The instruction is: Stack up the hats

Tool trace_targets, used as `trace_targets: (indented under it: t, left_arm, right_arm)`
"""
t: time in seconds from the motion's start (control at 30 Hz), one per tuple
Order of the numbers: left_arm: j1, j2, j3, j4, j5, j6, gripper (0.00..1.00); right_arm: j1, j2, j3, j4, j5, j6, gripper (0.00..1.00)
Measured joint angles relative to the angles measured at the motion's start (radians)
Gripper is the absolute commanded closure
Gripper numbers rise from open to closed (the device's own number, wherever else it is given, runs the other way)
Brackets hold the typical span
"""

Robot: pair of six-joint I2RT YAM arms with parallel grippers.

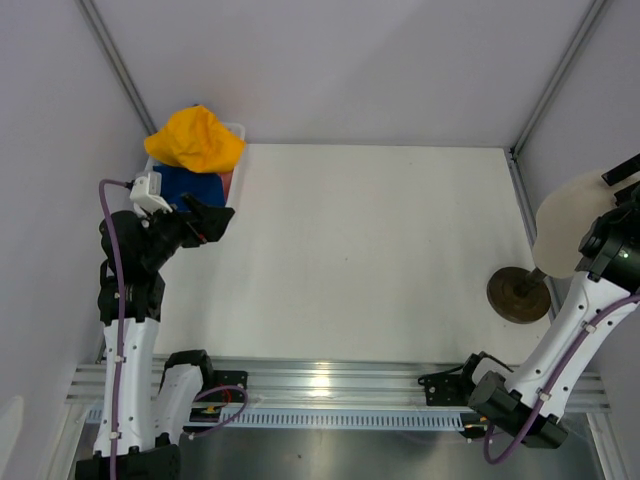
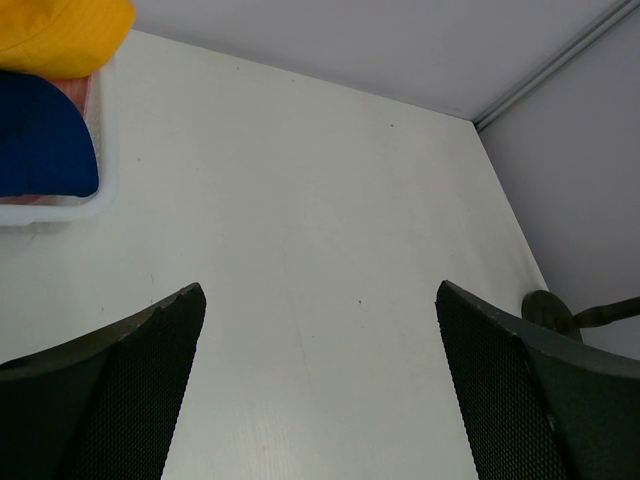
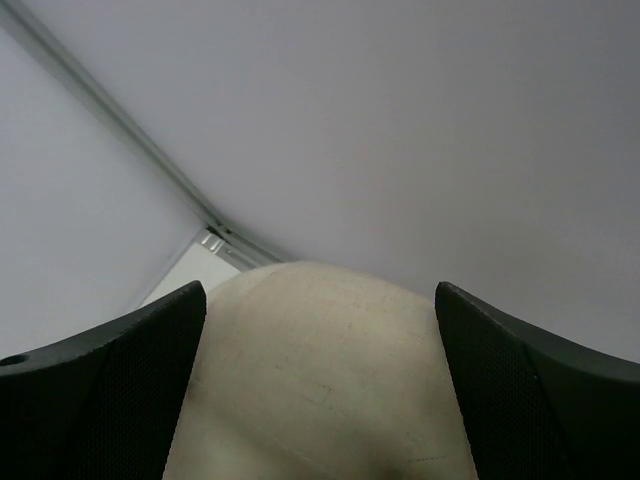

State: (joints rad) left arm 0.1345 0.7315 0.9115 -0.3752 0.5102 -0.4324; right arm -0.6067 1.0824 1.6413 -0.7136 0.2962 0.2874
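Yellow hat [image 1: 195,138] is lying atop the navy hat [image 1: 190,187] in a white bin [image 2: 60,212] at the surface's [image 1: 370,250] far left corner. Left gripper [image 1: 215,218] is hovering near the bin, fingers apart. Right gripper [image 3: 320,300] is gaping wide, facing the mannequin head [image 1: 565,225].

left gripper [image 2: 320,292] and right gripper [image 3: 320,292] both gape wide.

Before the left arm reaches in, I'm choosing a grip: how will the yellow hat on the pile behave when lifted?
Probably floppy: the yellow hat lies crumpled, draped over the navy hat. Likely light, so a pinch should lift it. Its brim may sag and catch on the white bin.
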Motion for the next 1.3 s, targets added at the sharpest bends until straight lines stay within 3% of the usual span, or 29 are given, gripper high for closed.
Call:
trace_targets:
  t: [0.67, 1.3]
  left_arm:
    - [0.000, 0.008, 0.000, 0.000, 0.001, 0.006, 0.01]
    - [0.000, 0.008, 0.000, 0.000, 0.016, 0.006, 0.00]
  right_arm:
    - [0.015, -0.109, -0.211, 0.218, -0.290, 0.077, 0.01]
    - [0.449, -0.073, -0.259, 0.348, -0.307, 0.085, 0.01]
